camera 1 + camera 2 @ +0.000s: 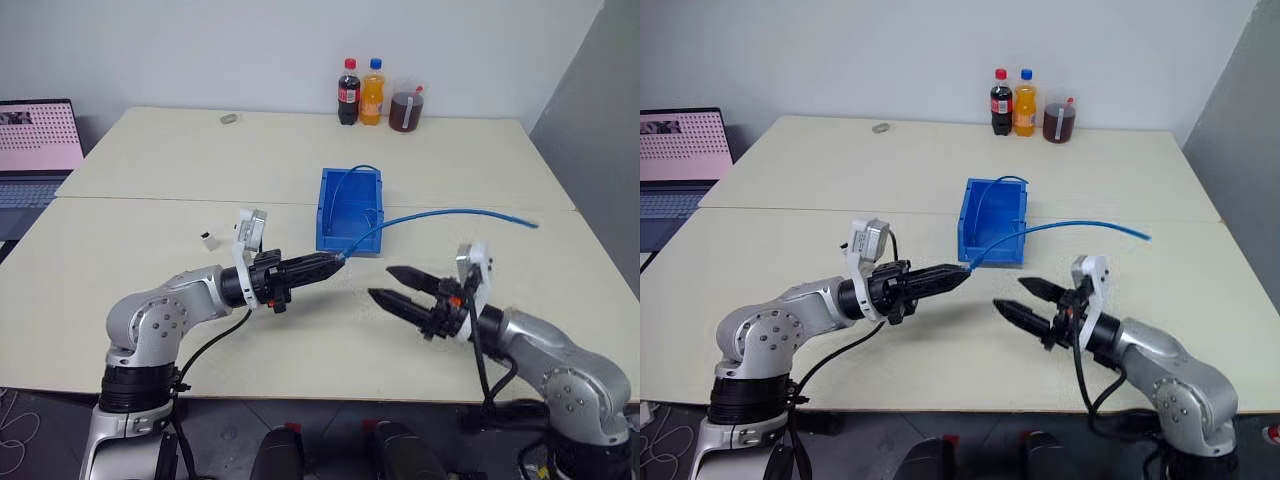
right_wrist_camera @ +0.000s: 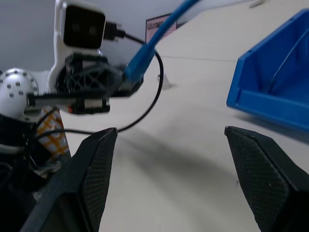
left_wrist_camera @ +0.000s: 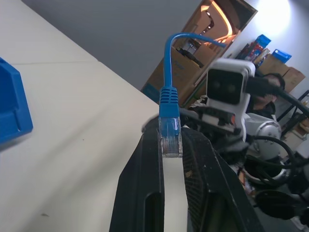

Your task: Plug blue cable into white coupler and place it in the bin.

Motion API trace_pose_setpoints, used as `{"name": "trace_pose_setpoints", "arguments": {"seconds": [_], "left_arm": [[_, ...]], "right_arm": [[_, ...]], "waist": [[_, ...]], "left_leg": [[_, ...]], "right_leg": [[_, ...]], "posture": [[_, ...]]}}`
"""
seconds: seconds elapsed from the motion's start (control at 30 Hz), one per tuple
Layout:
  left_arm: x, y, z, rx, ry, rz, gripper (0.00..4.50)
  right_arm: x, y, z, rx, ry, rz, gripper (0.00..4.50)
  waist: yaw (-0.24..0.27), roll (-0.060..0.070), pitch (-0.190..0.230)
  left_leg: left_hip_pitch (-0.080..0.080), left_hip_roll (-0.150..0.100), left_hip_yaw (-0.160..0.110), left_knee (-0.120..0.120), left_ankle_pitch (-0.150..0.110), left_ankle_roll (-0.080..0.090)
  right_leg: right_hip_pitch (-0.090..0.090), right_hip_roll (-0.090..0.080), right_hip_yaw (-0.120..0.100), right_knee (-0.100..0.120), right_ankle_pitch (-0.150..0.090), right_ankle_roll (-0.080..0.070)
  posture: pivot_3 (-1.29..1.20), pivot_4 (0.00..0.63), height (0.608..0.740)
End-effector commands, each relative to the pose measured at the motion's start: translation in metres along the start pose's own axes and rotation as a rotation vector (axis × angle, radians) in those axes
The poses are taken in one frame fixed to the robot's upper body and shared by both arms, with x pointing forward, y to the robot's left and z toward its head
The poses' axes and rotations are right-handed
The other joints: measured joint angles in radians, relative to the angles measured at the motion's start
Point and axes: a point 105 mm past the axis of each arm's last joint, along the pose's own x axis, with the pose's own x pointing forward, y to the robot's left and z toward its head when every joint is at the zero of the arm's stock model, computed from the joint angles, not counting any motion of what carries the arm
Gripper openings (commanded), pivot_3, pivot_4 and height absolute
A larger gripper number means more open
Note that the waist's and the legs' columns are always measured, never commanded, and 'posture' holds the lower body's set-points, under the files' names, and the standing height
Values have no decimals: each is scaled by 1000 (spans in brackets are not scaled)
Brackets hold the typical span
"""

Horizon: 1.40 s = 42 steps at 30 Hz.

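Observation:
My left gripper is shut on the clear plug end of the blue cable and points level toward the right, above the table. In the left wrist view the plug sits pinched between the two fingers. From there the cable arcs right across the table, and another stretch curls inside the bin, just behind the left fingertips. The white coupler lies on the table to the left, behind the left wrist. My right gripper faces the left one, open and holding nothing, a short gap away.
Two soda bottles and a jar of dark liquid stand at the table's far edge. A small grey object lies at the back left. A laptop sits beyond the table's left side.

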Motion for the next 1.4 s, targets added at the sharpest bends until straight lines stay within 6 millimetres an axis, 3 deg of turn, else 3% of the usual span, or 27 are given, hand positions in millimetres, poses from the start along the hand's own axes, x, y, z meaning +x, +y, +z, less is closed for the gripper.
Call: {"name": "trace_pose_setpoints", "arguments": {"seconds": [0.03,0.47,0.57,0.83,1.0,1.17,1.37,1.4], "left_arm": [[2,-11,7,27,-6,-36,256],[3,-12,5,34,2,-33,256],[3,-12,5,39,6,-32,256],[1,-13,4,44,10,-27,256],[0,-13,5,51,14,-29,255],[0,-7,5,119,21,-7,255],[-4,5,-11,255,111,43,255],[-5,7,-13,268,118,50,955]], "right_arm": [[6,6,15,20,-51,62,3772],[33,17,24,83,-58,210,3772],[34,21,26,90,-60,240,3290],[35,32,22,108,-23,311,1251],[35,34,19,110,5,330,215],[33,34,17,109,30,347,90],[31,33,14,104,59,352,85],[30,33,14,103,61,351,80]], "waist": [[-1,0,0],[-3,0,0],[-3,0,0],[-3,0,0],[-3,0,0],[-3,0,0],[-3,0,0],[-3,0,0]], "left_leg": [[0,0,0,0,0,0],[0,0,1,0,0,0],[0,0,1,0,0,0],[0,0,1,-1,0,0],[0,0,1,-1,0,0],[0,0,1,-1,0,0],[0,0,1,-1,0,0],[0,0,1,-1,0,0]], "right_leg": [[0,0,0,0,0,0],[0,0,0,0,0,-1],[0,0,0,0,0,-1],[-1,0,0,-1,0,0],[-1,0,0,-1,0,0],[-1,0,0,-1,0,0],[-1,0,1,-1,0,-1],[-1,0,1,-1,0,-1]], "posture": [[0,150,740],[0,150,740],[0,150,740],[0,150,740],[0,150,740],[0,150,740],[0,150,740],[0,150,740]]}}
